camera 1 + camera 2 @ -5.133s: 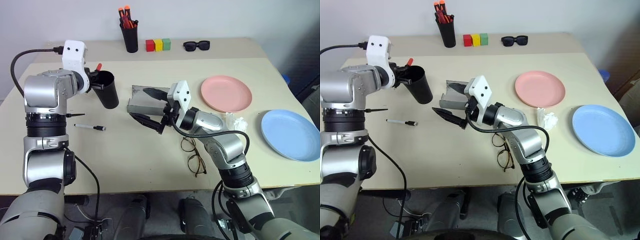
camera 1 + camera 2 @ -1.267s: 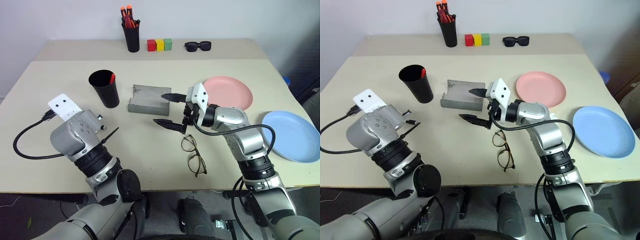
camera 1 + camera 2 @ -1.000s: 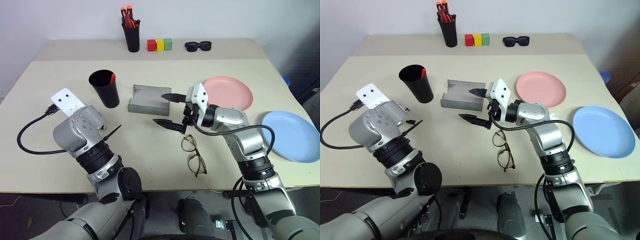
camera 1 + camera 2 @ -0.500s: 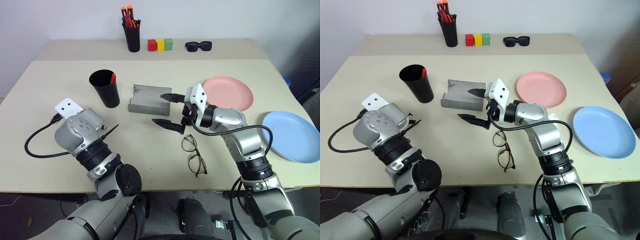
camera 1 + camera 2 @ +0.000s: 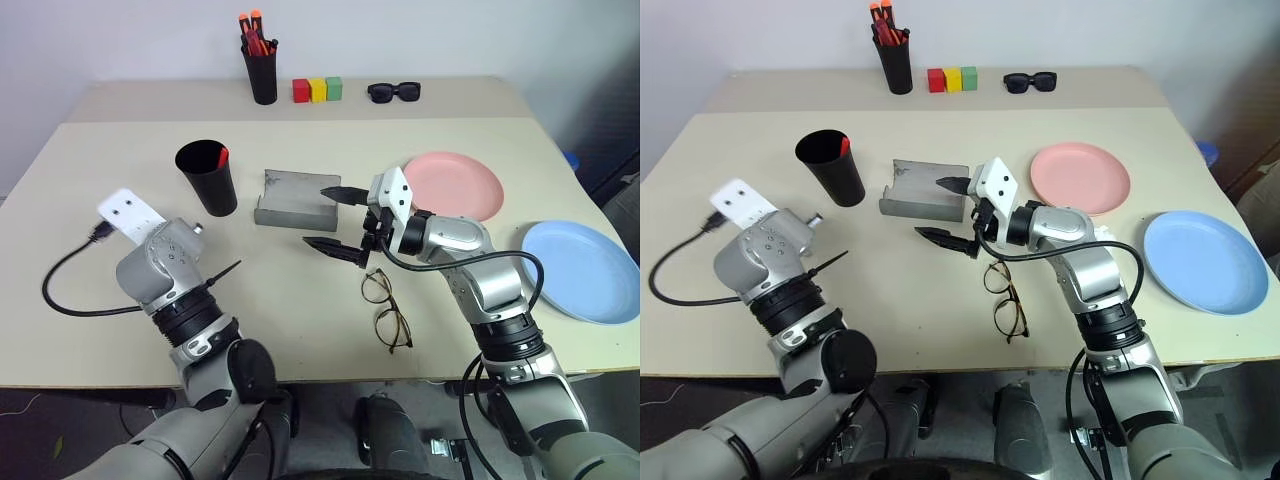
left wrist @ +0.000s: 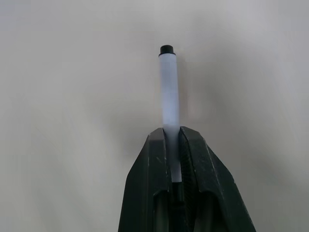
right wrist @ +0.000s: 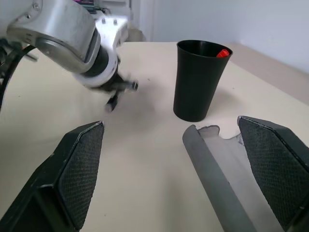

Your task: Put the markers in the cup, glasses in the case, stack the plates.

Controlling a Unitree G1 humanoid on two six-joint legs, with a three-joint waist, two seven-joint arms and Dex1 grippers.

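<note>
Along the far edge of the table (image 5: 300,330) stand a tall black pen holder (image 5: 262,72) stuffed with orange and red markers, three small blocks (image 5: 317,89) in red, yellow and green, and one pair of chunky black sunglasses (image 5: 393,92). None of these sits in the way of the arms.

Nearer the middle, the black cup (image 5: 209,176) stands upright toward the left side, with one red-capped marker (image 5: 221,155) poking above its rim. Just beside it, toward the centre, the grey case (image 5: 292,201) lies open. The right gripper (image 5: 336,219) hangs just in front of the case with its two fingers spread wide and nothing between them. The wire-frame glasses (image 5: 387,309) lie flat on the table between that gripper and the near edge, close below the right forearm.

Two plates lie on the right side, a little apart from each other: the pink plate (image 5: 455,186) behind the right arm, the blue plate (image 5: 582,270) by the right edge.

The left gripper (image 6: 173,145) is on the left, in front of the black cup, clamped on the white marker (image 6: 169,87), which sticks out past its fingertips
</note>
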